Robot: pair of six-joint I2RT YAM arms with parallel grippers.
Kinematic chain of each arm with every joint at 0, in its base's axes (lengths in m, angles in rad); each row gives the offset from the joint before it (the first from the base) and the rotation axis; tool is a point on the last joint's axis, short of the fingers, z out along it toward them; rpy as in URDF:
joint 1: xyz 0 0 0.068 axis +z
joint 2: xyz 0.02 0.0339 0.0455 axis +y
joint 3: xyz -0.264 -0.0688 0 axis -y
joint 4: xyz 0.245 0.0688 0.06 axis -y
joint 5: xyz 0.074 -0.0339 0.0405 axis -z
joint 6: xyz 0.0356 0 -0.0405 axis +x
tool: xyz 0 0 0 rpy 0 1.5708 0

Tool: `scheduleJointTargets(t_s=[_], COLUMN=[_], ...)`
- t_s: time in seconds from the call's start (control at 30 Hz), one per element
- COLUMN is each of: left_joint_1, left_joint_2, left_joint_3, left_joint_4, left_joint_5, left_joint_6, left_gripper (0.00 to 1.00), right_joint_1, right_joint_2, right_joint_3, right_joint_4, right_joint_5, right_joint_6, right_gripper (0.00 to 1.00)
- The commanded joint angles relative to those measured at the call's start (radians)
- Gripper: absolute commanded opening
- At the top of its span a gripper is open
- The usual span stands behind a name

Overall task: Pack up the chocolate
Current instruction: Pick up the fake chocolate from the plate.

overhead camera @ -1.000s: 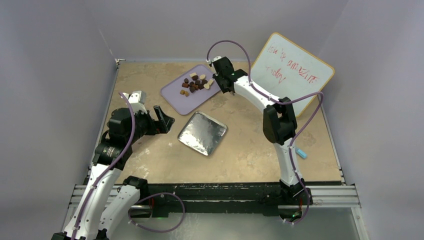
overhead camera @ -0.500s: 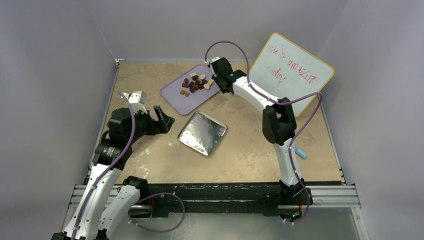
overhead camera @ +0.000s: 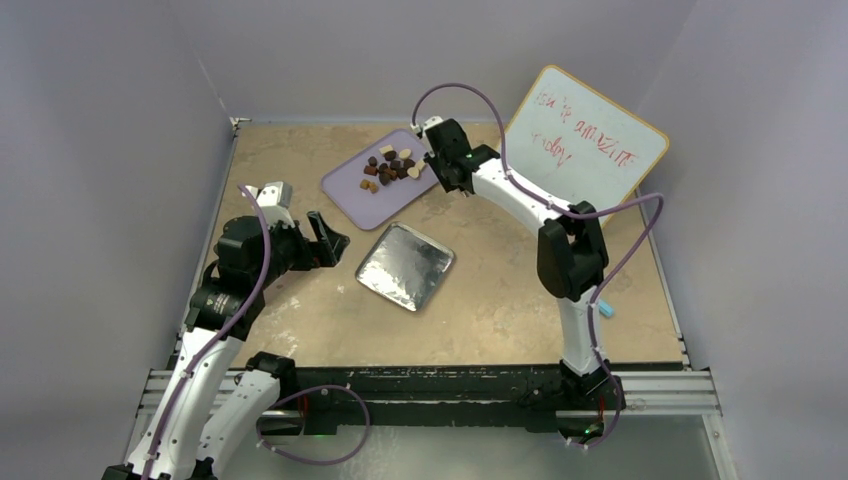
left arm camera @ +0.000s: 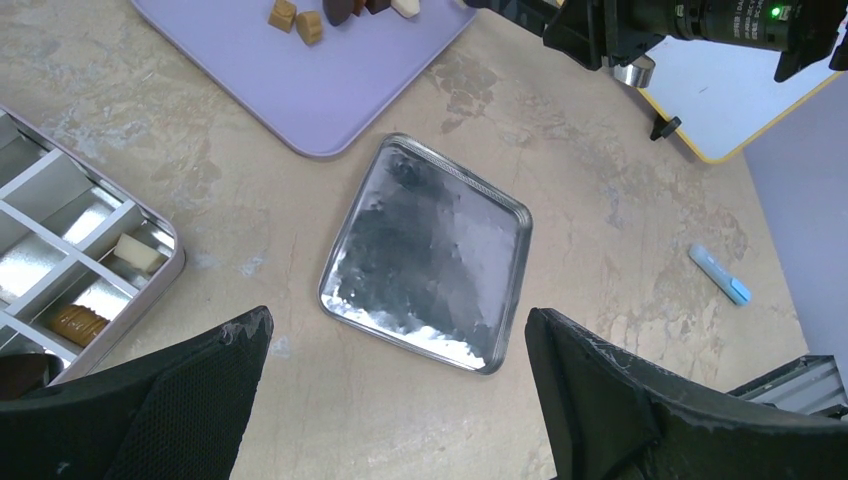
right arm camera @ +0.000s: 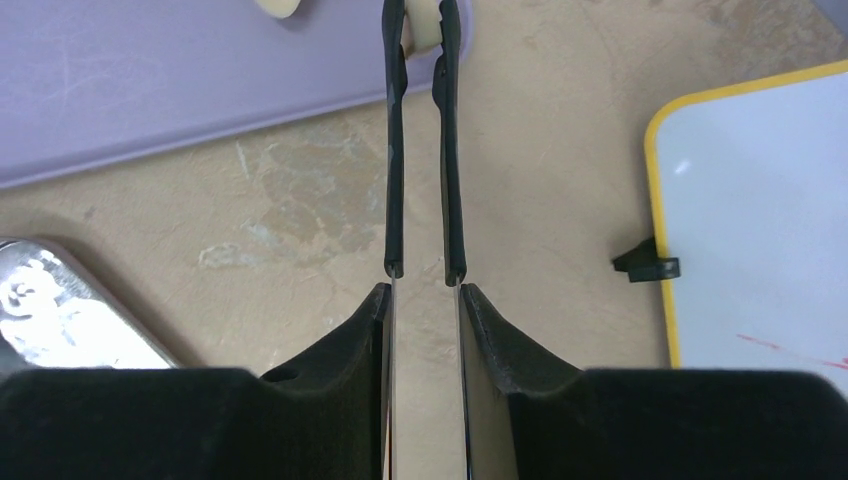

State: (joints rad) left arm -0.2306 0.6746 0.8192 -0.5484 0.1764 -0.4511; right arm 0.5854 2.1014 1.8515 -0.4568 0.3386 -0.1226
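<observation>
The chocolate (overhead camera: 392,165) is gathered in a loose cluster of dark, caramel and cream-white lumps on the far part of the lilac tray (overhead camera: 370,200), which lies toward the back of the table (overhead camera: 500,300). The right gripper (right arm camera: 420,12) is held at the tray's right-hand edge, its jaws drawn in to a narrow slit. A cream-white lump (right arm camera: 418,30) is seen at the fingertips. It sits in the slit, between the two fingertips, but whether it is actually clamped cannot be told. A second cream-white piece (right arm camera: 278,6), cut off by the top of the wrist view, lies on the tray close by.

The left gripper (overhead camera: 328,238) is released, with its jaws spread wide and nothing held between them, over the table just left of the foil square (overhead camera: 405,265). The foil square lies flat, apart from the tray. In the left wrist view a divided tin (left arm camera: 165,262) is seen at the left edge, and three of its compartments are each occupied by one lump — a cream piece (left arm camera: 135,252), a caramel piece (left arm camera: 80,322) and a dark piece (left arm camera: 15,370) cut off by the frame. A whiteboard (overhead camera: 585,140) with red writing is seen at the far right, and a blue marker (overhead camera: 603,305) lies near the table's right edge.
</observation>
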Motion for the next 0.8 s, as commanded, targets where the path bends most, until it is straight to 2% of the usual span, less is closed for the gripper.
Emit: scheduleJointTargets(t_s=[0.0,0.2,0.4,0.77], left_joint_1=[-0.004,-0.004,-0.004,-0.004], left_joint_2=[-0.006,-0.024,-0.069,-0.194], left_joint_3=[-0.005,0.004,0.023,0.134], left_joint_4=[0.007,0.005,0.003,-0.044], left_joint_5=[-0.014,-0.033,-0.105,-0.236], left_joint_6=[0.012,0.012,0.008,-0.04], left_gripper=[0.96,0.96,0.96,0.96], right_joint_1=[0.008,0.014,0.03,0.234], right_joint_2=[-0.067,-0.136,-0.245,-0.352], right_joint_3=[-0.033,-0.049,-0.135,-0.25], right_joint_4=[0.041,0.024,0.077,0.246], right_joint_5=[-0.031,-0.12,-0.284,-0.389], right_joint_6=[0.056,0.114,0.219,0.338], right_gripper=[0.11,0.11,0.11,0.11])
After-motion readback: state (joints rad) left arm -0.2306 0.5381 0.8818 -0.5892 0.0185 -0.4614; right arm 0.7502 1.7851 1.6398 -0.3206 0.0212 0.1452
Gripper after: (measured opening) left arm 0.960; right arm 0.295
